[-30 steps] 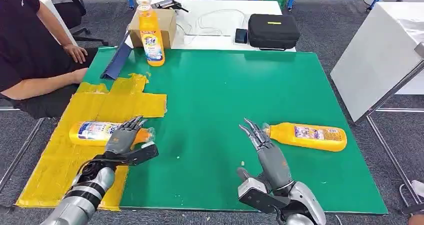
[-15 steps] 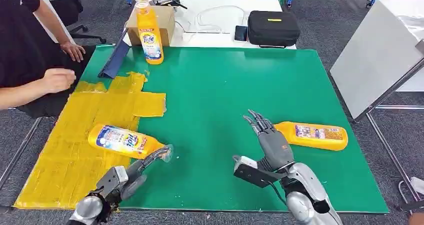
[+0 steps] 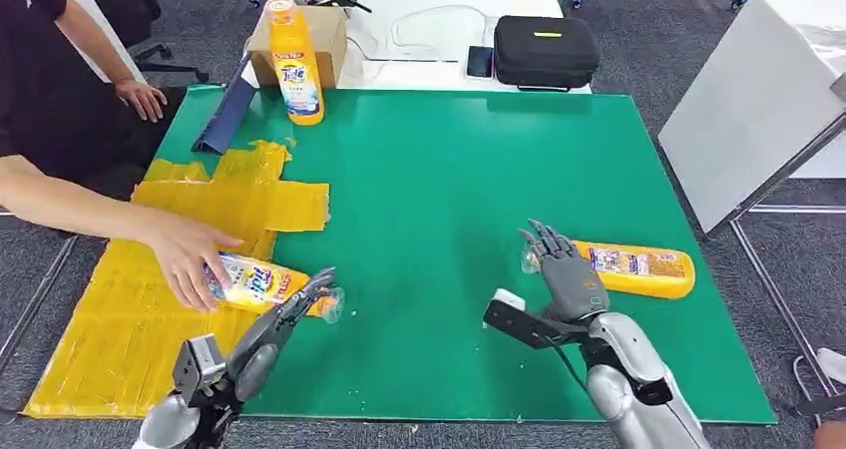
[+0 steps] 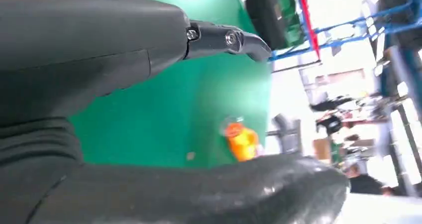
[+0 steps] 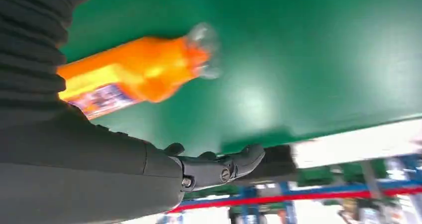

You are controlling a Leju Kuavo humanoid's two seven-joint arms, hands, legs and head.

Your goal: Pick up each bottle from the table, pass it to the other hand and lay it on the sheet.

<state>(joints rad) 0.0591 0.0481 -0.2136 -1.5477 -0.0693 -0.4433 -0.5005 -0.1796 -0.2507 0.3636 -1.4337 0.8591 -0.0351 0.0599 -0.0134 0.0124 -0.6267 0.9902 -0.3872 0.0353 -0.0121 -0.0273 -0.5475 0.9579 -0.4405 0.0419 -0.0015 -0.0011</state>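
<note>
An orange bottle (image 3: 261,286) lies on the yellow sheet (image 3: 100,319), cap toward the green mat, with a person's hand (image 3: 185,254) on it. My left hand (image 3: 264,337) is open just short of its cap, fingers stretched out; in the left wrist view its fingers (image 4: 239,37) hold nothing. A second orange bottle (image 3: 638,270) lies on the mat at the right. My right hand (image 3: 562,272) hovers open over its neck. In the right wrist view this bottle (image 5: 134,74) lies beside my spread fingers (image 5: 219,168). A third bottle (image 3: 295,65) stands upright at the far left.
The green mat (image 3: 449,170) covers the table. Behind it stand a cardboard box (image 3: 327,32), a black case (image 3: 546,52) and a phone (image 3: 480,61). A blue folder (image 3: 225,120) leans at the far left. A white panel (image 3: 758,100) stands close on the right.
My left hand stayed open near the bottle on the sheet and rose. The person's hand reached onto that bottle. My right hand moved over the right bottle's neck.
</note>
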